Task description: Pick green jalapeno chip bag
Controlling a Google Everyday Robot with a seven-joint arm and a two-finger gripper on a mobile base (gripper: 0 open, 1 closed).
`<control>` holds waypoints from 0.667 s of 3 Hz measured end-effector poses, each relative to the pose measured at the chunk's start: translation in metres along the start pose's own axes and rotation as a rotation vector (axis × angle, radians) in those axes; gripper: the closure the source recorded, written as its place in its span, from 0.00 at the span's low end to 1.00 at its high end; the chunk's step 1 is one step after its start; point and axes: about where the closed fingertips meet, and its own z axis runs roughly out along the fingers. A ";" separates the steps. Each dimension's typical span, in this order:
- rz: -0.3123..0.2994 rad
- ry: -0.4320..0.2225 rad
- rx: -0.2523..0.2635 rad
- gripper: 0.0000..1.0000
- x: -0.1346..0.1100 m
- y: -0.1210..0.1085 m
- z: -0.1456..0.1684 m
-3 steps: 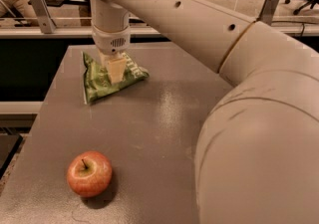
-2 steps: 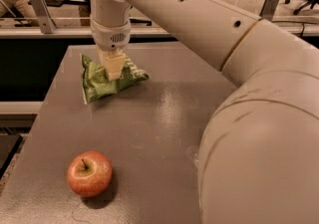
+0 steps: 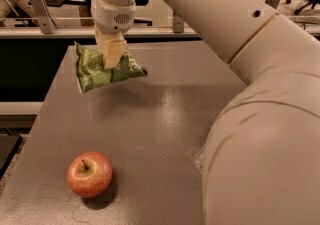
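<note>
The green jalapeno chip bag (image 3: pixel 95 71) is a crumpled green foil bag at the far left of the grey table (image 3: pixel 165 119). My gripper (image 3: pixel 112 61) comes down from above and its cream fingers are shut on the bag's upper middle. The bag hangs from the fingers, lifted a little off the table, with a shadow under it. Its lettering does not show.
A red apple (image 3: pixel 90 174) sits near the table's front left. My large cream arm (image 3: pixel 260 134) fills the right side. A rail with metal posts (image 3: pixel 40 16) runs behind the table's far edge. The table's left edge drops off beside the bag.
The gripper has risen with the bag in it; the bag now hangs above the table. The apple has not moved.
</note>
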 end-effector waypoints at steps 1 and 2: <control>-0.036 -0.094 0.031 1.00 -0.019 0.002 -0.039; -0.042 -0.170 0.062 1.00 -0.033 0.001 -0.064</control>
